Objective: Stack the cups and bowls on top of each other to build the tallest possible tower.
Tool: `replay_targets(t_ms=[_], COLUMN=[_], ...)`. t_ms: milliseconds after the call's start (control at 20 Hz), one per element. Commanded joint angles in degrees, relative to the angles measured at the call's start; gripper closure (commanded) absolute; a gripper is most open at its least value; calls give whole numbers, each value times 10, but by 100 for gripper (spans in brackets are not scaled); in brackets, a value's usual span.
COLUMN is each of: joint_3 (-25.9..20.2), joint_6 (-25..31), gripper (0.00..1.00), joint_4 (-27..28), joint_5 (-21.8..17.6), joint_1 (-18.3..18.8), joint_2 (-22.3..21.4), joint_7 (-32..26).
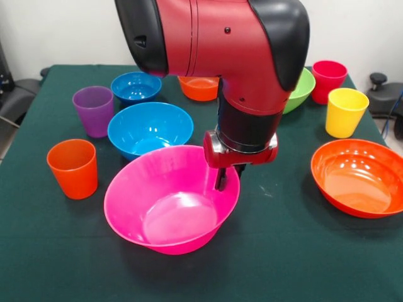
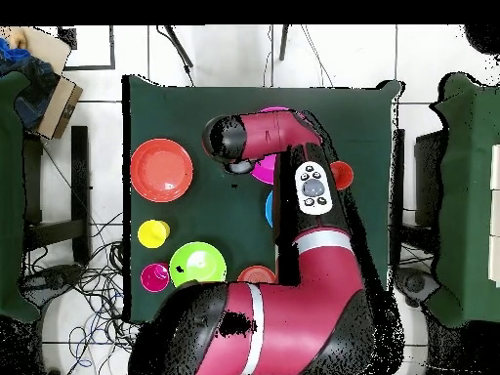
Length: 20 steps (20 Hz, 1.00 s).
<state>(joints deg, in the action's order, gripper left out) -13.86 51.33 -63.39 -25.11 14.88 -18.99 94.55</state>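
Right now, nearest the front camera, the large pink bowl sits upright on the dark green table, and the gripper hangs at its right rim, one dark tip dipped just inside the wall, the other outside. I cannot tell whether those tips stand apart or are pressed on the rim; the wrist hides too much. If the aim is to take this bowl as a base, I would judge that pinching the thin wall squarely matters, with one tip inside and one outside, and lifting slowly, since a glossy wide bowl could swing or slip from a rim hold. Just beside it to the left stands an orange cup; off to the right lies a wide orange bowl. Behind the pink bowl is a mid-size blue bowl, nearly touching it, then a purple cup and a smaller blue bowl. Farther still come a small orange bowl, a green bowl, a yellow cup and a red cup. Nothing is stacked yet. The cloth looks flat and uncluttered otherwise; from above, tiled floor, cables and a cardboard box surround the table.
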Motion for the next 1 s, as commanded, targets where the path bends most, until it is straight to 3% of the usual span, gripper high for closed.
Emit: replay_targets(t_ms=[50,1000], joint_3=[-18,-17], joint_6=[8,31], gripper=[100,100], joint_4=[-25,-19], joint_5=[10,25], joint_1=[-8,-5], joint_2=[16,4], joint_7=[11,3])
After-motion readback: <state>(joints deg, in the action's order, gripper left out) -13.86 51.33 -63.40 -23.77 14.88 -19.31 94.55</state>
